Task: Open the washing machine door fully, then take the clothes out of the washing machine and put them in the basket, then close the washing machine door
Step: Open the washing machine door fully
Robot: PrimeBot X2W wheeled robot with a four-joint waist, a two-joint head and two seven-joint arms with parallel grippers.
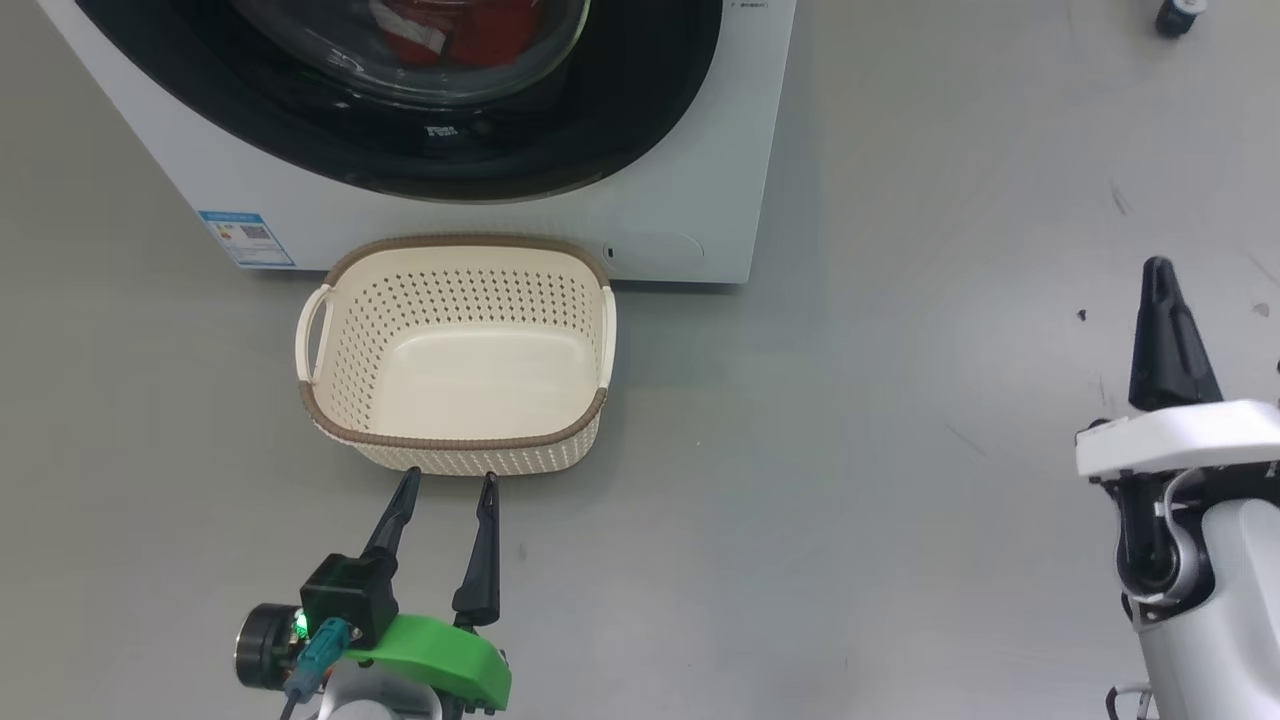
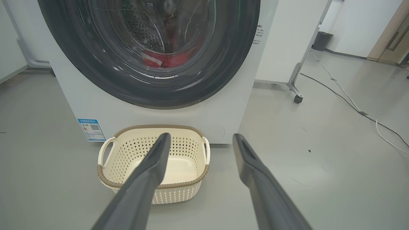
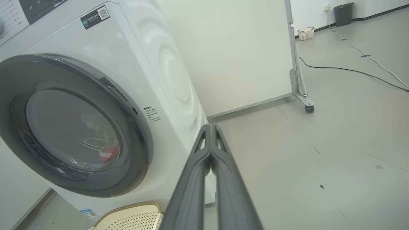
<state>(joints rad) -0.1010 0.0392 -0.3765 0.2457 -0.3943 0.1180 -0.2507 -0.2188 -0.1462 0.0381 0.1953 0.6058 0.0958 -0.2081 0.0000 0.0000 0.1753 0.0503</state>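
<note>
The white washing machine (image 1: 690, 180) (image 2: 73, 105) (image 3: 166, 64) stands ahead, its round black-rimmed door (image 1: 640, 110) (image 2: 223, 70) (image 3: 134, 127) shut. Red clothes (image 1: 480, 30) (image 2: 166, 59) (image 3: 110, 153) show through the glass. The cream basket (image 1: 455, 445) (image 2: 108, 179) (image 3: 127, 220) sits empty on the floor before the machine. My left gripper (image 1: 448, 482) (image 2: 199, 140) is open just in front of the basket's near rim, holding nothing. My right gripper (image 1: 1158, 268) (image 3: 210, 127) is shut on nothing, off to the right over bare floor, pointing toward the machine's right side.
A white partition on castors (image 2: 297, 95) (image 3: 308, 107) stands right of the machine. Cables (image 2: 351, 105) (image 3: 351, 70) trail across the grey floor. A dark bin (image 3: 343, 14) and another small basket (image 3: 306, 33) sit by the far wall.
</note>
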